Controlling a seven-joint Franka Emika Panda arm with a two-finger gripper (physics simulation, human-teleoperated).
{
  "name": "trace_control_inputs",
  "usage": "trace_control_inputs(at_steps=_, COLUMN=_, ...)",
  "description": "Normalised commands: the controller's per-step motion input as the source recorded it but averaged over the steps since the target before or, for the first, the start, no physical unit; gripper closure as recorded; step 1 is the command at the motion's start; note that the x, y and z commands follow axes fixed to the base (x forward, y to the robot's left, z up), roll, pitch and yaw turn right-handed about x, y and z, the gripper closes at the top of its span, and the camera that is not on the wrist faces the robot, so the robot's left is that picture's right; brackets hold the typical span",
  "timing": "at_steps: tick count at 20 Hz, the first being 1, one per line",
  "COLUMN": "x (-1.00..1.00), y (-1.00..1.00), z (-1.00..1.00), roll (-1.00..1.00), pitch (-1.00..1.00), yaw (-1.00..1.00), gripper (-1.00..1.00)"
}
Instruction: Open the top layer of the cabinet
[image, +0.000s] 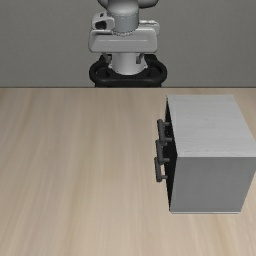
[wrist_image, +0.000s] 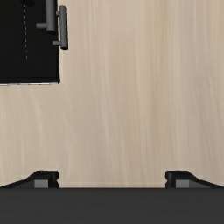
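Observation:
A grey cabinet (image: 212, 150) stands on the wooden table at the exterior view's right. Its dark front faces the exterior view's left and carries dark bar handles (image: 160, 152), stacked one above the other. In the wrist view the cabinet's dark front (wrist_image: 24, 44) and two grey handles (wrist_image: 61, 26) lie well ahead of my gripper (wrist_image: 112, 179) and off to one side. The gripper is open, its fingertips (wrist_image: 41, 178) wide apart with only bare table between them. In the exterior view my hand (image: 122, 42) hangs high near the robot base, far from the cabinet.
The light wooden table (image: 80, 170) stretches wide to the exterior view's left of the cabinet. The robot's black base (image: 127, 73) sits at the table's far edge against a grey wall.

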Motion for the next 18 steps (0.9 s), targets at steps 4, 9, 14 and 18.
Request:
trace_control_inputs(at_steps=4, x=1.0, y=0.0, z=0.0, roll=0.0, pitch=0.0, yaw=0.0, gripper=-1.0)
trace_control_inputs(at_steps=9, x=1.0, y=0.0, z=0.0, roll=0.0, pitch=0.0, yaw=0.0, gripper=-1.0)
trace_control_inputs(at_steps=14, x=1.0, y=0.0, z=0.0, roll=0.0, pitch=0.0, yaw=0.0, gripper=-1.0)
trace_control_inputs(at_steps=18, x=1.0, y=0.0, z=0.0, roll=0.0, pitch=0.0, yaw=0.0, gripper=-1.0)
